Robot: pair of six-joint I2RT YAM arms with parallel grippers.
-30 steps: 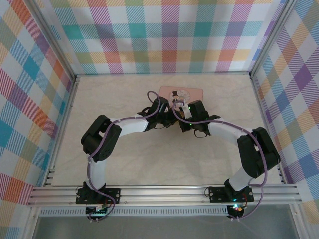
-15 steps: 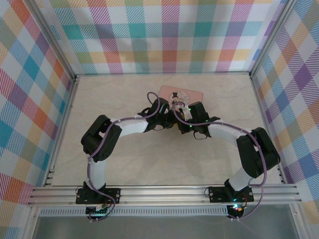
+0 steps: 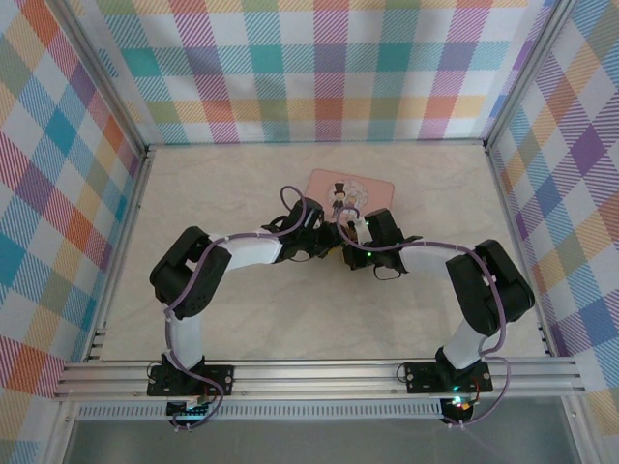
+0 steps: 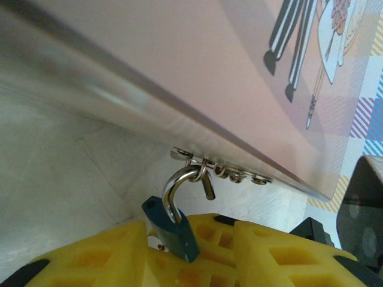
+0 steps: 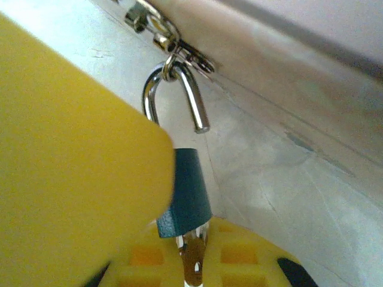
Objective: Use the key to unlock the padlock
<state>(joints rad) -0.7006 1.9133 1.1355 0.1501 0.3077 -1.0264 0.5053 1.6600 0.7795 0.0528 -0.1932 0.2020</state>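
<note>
The tiny blue-bodied padlock (image 4: 173, 230) with its small metal shackle hangs just ahead of both grippers, hooked through the little metal hasp (image 4: 221, 173) on the edge of the pink rectangular picture-lidded tin (image 4: 179, 60). The shackle's short leg stands free of the body, so the lock looks sprung open. The left gripper (image 4: 191, 246) has its yellow fingers spread wider than the padlock body, which sits between them nearer one finger, so it looks unclamped. The right gripper (image 5: 179, 239) is closed on the tiny silvery-grey metal key (image 5: 191, 263), whose blade runs up from its fingers into the base of the padlock (image 5: 188, 197). With the left gripper giving no support, the padlock depends on the hasp ring and the key alone. A sideways tug or twist from the right gripper could swing the body, bend the thin key or pull it out at an angle. A push away from the right gripper, toward the tin, could drive the body back onto the free leg and snap the lock shut again. A pull back toward that gripper could drag the light tin across the pale marbled tabletop (image 4: 60, 167), because the shackle has not cleared the ring.
</note>
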